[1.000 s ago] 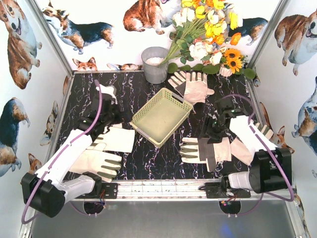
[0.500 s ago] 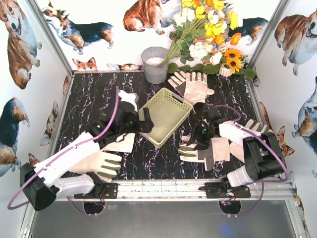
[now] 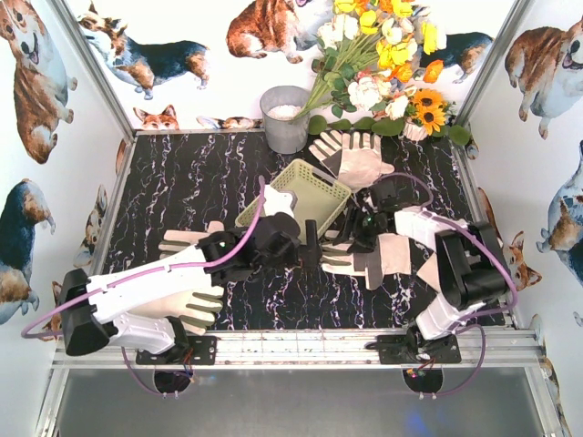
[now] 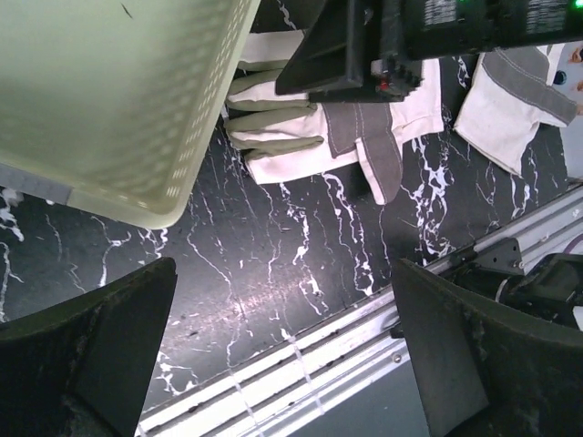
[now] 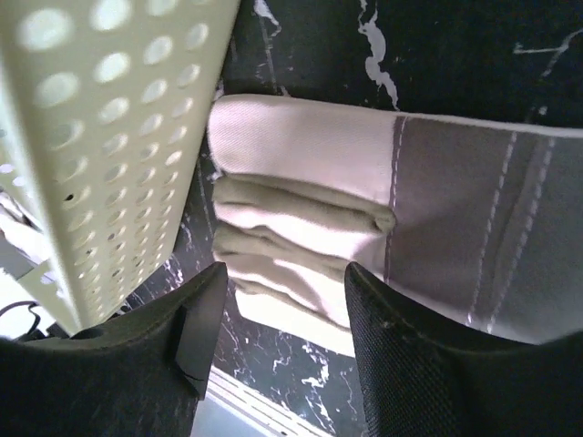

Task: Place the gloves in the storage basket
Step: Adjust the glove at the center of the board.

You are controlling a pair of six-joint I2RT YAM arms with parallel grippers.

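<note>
The pale yellow-green storage basket sits mid-table; it fills the upper left of both wrist views. A cream glove with a grey palm lies just right of it. My right gripper hangs over that glove's fingers, jaws apart, gripping nothing. My left gripper is wide open above bare tabletop by the basket's near corner. Other gloves lie at the back, right and left.
A grey metal bucket and a bunch of flowers stand at the back wall. The metal rail runs along the near edge. Both arms crowd the table's middle, close to each other.
My left arm swung right from the left-hand gloves to the table's middle. The basket shifted slightly left and back. My right gripper moved left over the grey-palmed glove.
</note>
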